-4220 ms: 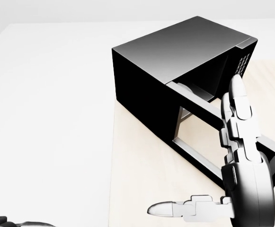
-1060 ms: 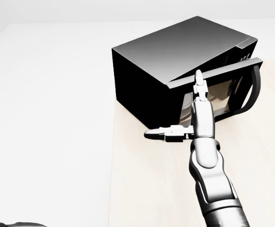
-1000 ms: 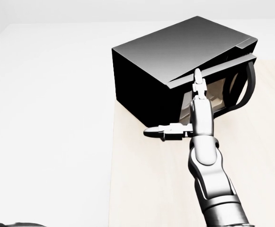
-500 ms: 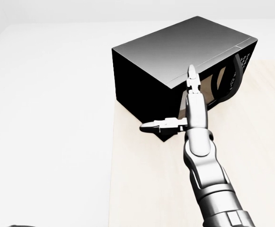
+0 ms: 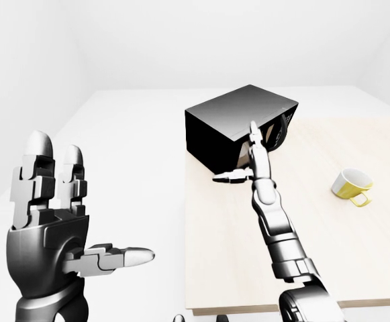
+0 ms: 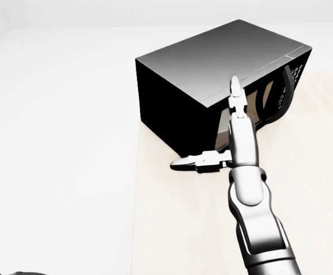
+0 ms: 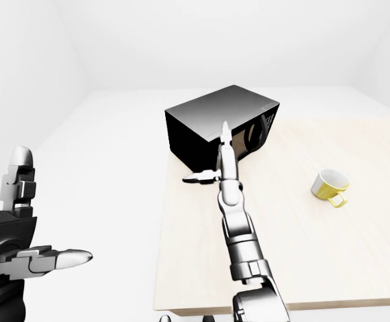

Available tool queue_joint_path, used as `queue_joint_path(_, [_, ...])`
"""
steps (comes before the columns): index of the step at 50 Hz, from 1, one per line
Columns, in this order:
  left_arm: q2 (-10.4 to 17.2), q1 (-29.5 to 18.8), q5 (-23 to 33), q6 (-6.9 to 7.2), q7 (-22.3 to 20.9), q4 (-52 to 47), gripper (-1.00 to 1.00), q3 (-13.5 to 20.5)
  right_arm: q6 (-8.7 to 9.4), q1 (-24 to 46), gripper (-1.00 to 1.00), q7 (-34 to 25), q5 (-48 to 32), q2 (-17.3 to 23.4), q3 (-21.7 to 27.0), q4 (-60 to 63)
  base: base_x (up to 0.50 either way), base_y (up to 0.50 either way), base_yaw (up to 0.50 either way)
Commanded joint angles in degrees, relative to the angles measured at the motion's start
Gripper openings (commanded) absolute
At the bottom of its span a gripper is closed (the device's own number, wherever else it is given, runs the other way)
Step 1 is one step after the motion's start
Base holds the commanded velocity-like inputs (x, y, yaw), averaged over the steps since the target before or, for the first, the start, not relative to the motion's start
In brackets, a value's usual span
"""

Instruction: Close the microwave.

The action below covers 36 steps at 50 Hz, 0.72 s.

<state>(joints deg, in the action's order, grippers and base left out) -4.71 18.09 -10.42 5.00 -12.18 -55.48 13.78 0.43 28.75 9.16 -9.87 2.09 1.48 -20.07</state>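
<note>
- Head view puts your right hand (image 6: 235, 134) stretched out flat, its long fingers (image 6: 235, 94) pointing up the picture and the thumb (image 6: 198, 163) sticking out to the left, so the hand is spread wide and holds nothing.
- Just past those fingertips sits the microwave (image 6: 212, 63), a black box standing on the worktop (image 6: 177, 229) at its upper left corner; the fingertip lies over the top edge of its door face.
- Your microwave door (image 6: 269, 103) looks flush with the body, or very nearly so; its dark curved handle (image 6: 285, 86) is to the right of your fingertips, apart from them.
- You cannot tell from these views whether the fingertip actually touches the door or merely stands over it.
- Your thumb points left, across the microwave's near lower corner, over the pale worktop.
- Left-eye view shows your left hand (image 5: 50, 228) raised far to the left, well apart from the microwave and off the worktop, fingers upright and spread, thumb out to the right, gripping nothing.
- A yellow mug (image 5: 352, 186) lies on the worktop well to the right of your right arm, handle toward the bottom of the picture.
</note>
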Motion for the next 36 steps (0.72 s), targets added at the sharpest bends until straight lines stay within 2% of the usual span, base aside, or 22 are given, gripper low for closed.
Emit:
queue_joint_path(1, [0.10,-0.07,0.08,0.00,0.06,0.24,1.00,0.02,4.57,-14.72,1.00,-4.02,-1.65,-0.98,-1.62,25.75,0.00,0.00,0.00])
queue_joint_path(7, [0.17,-0.34,0.12,0.00,0.15,0.51,1.00,0.11,4.57,-25.03,1.00,-6.12,-3.42,-1.18,-1.80,39.45,0.00,0.00,0.00])
queue_joint_path(17, [0.27,-0.52,0.56,0.00,0.38,1.13,1.00,-0.17,4.57,-35.77,1.00,-7.72,-3.29,-1.55,-2.13,46.54,0.00,0.00,0.00])
queue_joint_path(21, [0.43,-0.80,1.00,0.00,0.59,1.99,1.00,-0.46,4.52,-38.05,1.00,-8.02,-2.87,-1.63,-2.13,45.66,0.00,0.00,0.00])
queue_joint_path(36, [0.74,-0.71,1.25,0.00,0.87,2.26,1.00,-0.92,4.57,-38.07,1.00,-7.46,-3.39,-2.04,-3.77,45.70,0.00,0.00,0.00])
